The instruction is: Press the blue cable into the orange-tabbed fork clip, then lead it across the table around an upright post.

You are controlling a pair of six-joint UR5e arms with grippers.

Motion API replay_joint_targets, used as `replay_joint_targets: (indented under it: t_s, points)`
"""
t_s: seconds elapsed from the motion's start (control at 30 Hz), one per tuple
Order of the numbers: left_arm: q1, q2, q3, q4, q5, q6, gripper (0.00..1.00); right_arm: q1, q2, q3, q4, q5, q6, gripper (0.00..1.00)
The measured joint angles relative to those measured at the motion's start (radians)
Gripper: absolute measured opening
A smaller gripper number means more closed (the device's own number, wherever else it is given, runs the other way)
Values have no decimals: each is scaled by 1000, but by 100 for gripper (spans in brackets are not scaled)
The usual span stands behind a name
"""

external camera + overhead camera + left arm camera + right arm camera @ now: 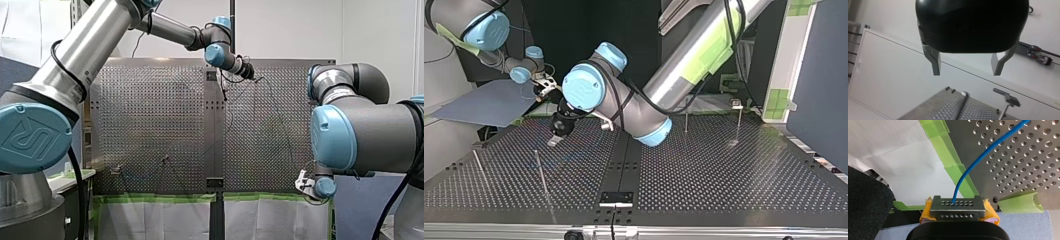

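On left arm's blue joint cap (27, 137), front view: an embossed logo mark. No other writing is legible in any view.

Left gripper (966, 67): black body, bare metal fingers (934, 62) spread wide, nothing between them and touching nothing. Front view puts it (248, 71) over the far middle of the table (150, 110); in the top view it (555, 137) hangs well above the perforated surface, left of centre.

Right gripper (956, 205): yellow pads (926, 211) standing apart, one at each side of a drilled metal block. It sits just off the table, at the near right corner in the front view (301, 181) and at the far left in the top view (544, 87), over a blue-grey sheet (1023, 225).

Cable: blue, leaves the metal block, crosses the green tape (948, 147) at the table edge and runs on over the perforated plate. Its far end is outside the right wrist view.

Surface: metal plate with a regular hole grid and a dark centre strip (624, 165). Thin upright posts (542, 175) stand on it, two at each side of the top view. Two small fixtures (116, 170) near the front view's near left are too small to identify.

Room: white wall (898, 75); white sheet (898, 157) taped along the table edge.
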State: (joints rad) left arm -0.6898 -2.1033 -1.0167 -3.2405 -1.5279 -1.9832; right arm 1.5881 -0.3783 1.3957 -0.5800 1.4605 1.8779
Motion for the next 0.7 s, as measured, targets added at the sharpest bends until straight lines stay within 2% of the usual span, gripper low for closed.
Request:
replay_joint_targets:
  t_s: [0.13,0.33,0.53,0.7]
  points:
    - [-3,-10,0,7,-4,5,100,0,0,0,0,0,0,0]
    - [-13,-12,0,14,-14,40,100,2,0,-1,0,0,-1,0]
    - [-28,-13,0,14,-20,96,100,4,0,-3,2,0,-3,0]
    - [-37,-13,0,12,-54,145,100,6,0,-5,17,0,-4,0]
